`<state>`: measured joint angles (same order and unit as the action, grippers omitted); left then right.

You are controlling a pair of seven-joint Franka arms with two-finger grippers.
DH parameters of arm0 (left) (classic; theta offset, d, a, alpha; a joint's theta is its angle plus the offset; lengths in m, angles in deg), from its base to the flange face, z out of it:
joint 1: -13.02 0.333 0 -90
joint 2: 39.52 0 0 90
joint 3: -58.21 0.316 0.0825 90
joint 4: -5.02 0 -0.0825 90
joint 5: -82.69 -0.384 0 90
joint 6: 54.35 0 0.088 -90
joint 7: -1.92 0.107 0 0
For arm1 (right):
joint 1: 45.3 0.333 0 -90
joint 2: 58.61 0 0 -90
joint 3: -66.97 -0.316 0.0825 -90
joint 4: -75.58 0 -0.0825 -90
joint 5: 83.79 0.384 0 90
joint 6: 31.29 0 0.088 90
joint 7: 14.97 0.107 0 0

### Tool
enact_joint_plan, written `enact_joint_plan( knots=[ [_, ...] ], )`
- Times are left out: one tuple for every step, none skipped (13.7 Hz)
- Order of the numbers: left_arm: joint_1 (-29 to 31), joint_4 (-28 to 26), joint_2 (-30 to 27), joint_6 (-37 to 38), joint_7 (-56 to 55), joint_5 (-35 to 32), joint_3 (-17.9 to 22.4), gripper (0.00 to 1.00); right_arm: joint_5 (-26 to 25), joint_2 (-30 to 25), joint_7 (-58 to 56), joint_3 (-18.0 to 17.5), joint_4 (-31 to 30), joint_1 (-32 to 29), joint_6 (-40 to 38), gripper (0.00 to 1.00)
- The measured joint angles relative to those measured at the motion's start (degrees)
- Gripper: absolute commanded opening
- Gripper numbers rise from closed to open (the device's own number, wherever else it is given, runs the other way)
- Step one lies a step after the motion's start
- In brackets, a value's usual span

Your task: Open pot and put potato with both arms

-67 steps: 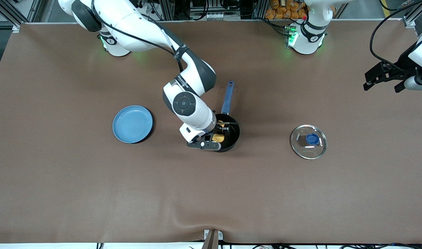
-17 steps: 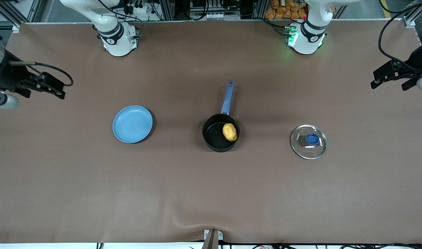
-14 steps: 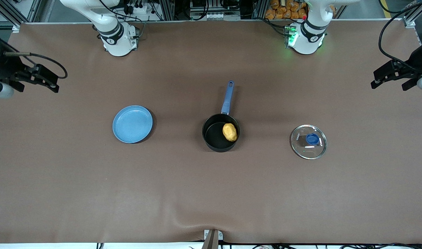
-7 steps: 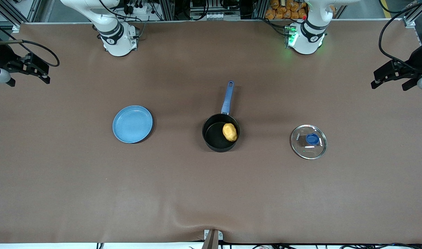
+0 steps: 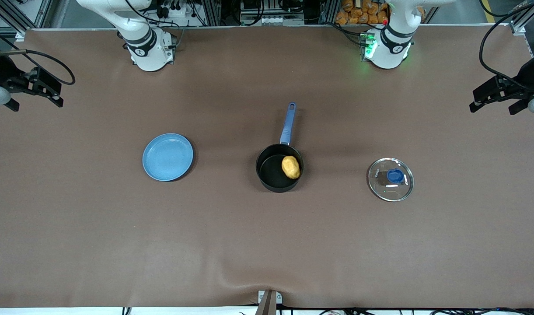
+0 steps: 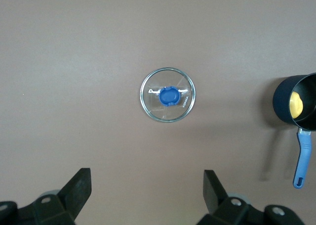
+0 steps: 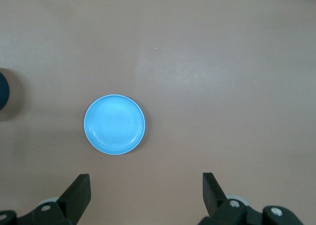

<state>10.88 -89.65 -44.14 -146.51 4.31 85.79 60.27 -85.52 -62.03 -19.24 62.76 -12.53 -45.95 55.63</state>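
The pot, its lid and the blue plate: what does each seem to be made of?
The pot: probably coated metal; matte black bowl, with a blue, likely plastic handle.
The lid: clear glass, since the brown table shows through it; shiny, seemingly metal rim and a blue knob, perhaps plastic.
The blue plate: likely plastic; evenly light blue, smooth and dull.
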Motion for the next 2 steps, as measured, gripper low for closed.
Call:
enact_joint_plan(
  knots=[
    [0.02, 0.00, 0.00, 0.00, 0.00, 0.00, 0.00, 1.00, 0.39, 0.01, 0.00, 0.01, 0.01, -0.01, 0.00, 1.00],
    [0.02, 0.00, 0.00, 0.00, 0.00, 0.00, 0.00, 1.00, 0.81, 0.02, 0.00, 0.01, 0.01, -0.01, -0.01, 1.00]
  ],
)
